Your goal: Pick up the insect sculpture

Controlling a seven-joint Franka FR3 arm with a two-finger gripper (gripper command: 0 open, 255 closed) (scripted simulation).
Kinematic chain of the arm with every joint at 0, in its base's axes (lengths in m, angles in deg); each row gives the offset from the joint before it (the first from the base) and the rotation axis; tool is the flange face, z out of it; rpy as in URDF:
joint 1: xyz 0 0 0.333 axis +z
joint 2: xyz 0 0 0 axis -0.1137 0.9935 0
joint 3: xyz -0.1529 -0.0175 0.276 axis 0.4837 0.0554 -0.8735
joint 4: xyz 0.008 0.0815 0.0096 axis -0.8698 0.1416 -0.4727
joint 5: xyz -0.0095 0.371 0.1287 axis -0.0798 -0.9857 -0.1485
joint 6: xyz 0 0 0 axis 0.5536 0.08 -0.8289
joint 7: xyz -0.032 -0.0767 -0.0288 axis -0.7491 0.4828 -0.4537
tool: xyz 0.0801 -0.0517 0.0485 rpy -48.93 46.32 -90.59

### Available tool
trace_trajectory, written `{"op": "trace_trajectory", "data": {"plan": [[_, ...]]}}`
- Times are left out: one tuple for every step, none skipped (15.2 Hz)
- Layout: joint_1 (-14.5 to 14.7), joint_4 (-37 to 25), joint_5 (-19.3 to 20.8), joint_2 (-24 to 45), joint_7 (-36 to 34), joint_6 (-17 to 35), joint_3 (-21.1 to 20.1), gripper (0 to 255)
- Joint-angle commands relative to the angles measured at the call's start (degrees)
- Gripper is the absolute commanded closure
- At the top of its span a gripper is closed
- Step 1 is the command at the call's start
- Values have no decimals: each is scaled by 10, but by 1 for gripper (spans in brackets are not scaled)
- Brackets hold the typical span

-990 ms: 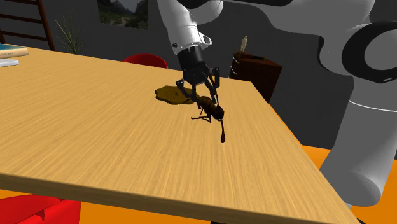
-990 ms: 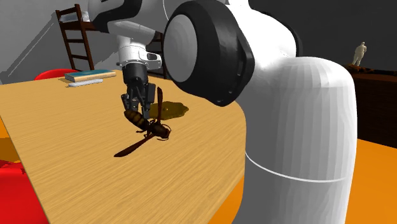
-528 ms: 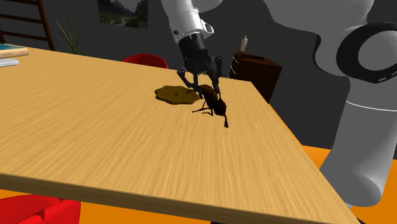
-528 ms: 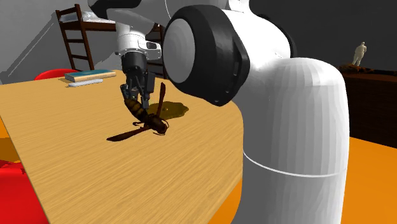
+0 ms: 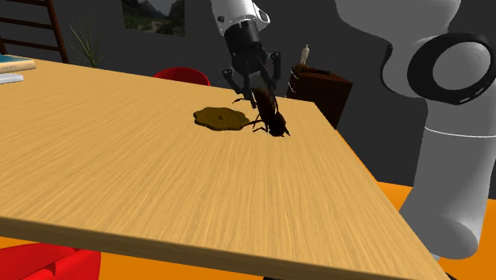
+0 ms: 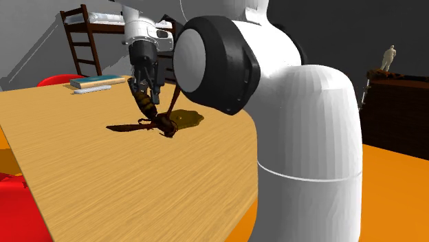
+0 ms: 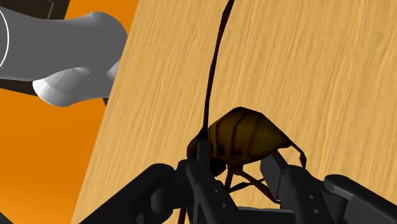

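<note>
Sweeping from the shoulder view's left: books (image 5: 16, 65) at the bench's (image 5: 127, 183) far corner, then a flat brown patch (image 5: 220, 118). Just beside that, the tool (image 5: 256, 87) is pinching the insect (image 5: 271, 118) by its upper end. The body dangles tilted, low over the wood near the bench's right edge; whether its tip touches, I can't tell. We're in the lift, I'd say. Next call: a straight, gentle rise with a firm pinch, so it doesn't swing loose.
</note>
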Motion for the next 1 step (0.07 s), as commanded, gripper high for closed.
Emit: {"op": "trace_trajectory", "data": {"plan": [[2,-11,0,4,-3,-7,-1,255]]}}
